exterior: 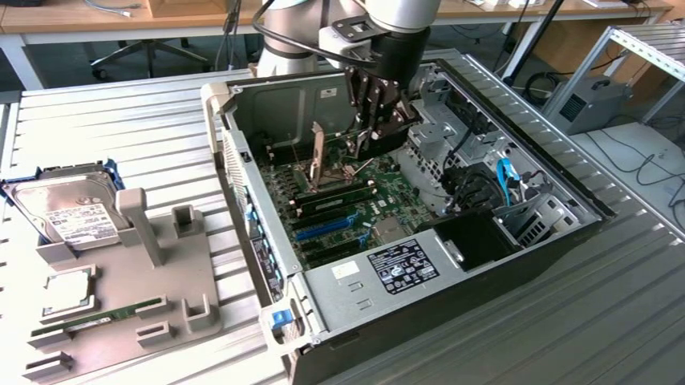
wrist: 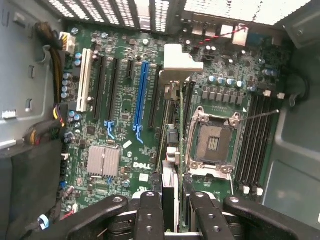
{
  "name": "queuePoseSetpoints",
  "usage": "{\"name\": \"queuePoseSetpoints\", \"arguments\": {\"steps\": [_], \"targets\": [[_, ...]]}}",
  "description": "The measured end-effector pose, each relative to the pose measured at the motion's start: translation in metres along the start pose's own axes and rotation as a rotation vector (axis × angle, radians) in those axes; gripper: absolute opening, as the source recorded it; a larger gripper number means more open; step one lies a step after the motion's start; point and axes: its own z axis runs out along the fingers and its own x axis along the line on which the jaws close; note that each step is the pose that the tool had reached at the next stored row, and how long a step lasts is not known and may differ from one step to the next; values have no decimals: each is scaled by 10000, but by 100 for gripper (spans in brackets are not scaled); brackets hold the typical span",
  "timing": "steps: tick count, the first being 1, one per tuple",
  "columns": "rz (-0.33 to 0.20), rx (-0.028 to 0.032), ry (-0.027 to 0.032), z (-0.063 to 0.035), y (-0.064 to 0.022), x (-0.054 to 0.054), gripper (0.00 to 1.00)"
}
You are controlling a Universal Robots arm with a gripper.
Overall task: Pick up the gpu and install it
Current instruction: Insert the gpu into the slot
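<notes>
The gpu (wrist: 170,135) shows edge-on in the wrist view, a thin dark card with its silver end bracket (wrist: 182,57) toward the case's rear slots. My gripper (wrist: 174,205) is shut on it, one finger on each face. The card hangs over the green motherboard (wrist: 115,90), between the long blue slot (wrist: 141,90) and the empty CPU socket (wrist: 212,142). I cannot tell whether it touches a slot. In the exterior view my gripper (exterior: 374,132) reaches down into the open PC case (exterior: 321,281), and the gpu (exterior: 318,164) stands upright between its fingers.
On the exterior view's left, a grey holder (exterior: 172,281) carries a silver hard drive (exterior: 70,212), a CPU chip (exterior: 66,289) and a green memory stick (exterior: 102,314). The drive cage and cables (exterior: 476,188) crowd the case's right side.
</notes>
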Motion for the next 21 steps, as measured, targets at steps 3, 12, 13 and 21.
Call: {"name": "queuePoseSetpoints", "arguments": {"steps": [3,12,13,21], "targets": [[537,7,-5,3,0,0,26],[1260,17,-41,9,1,0,26],[1260,18,-42,10,1,1,26],[1260,17,-41,11,5,17,26]]}}
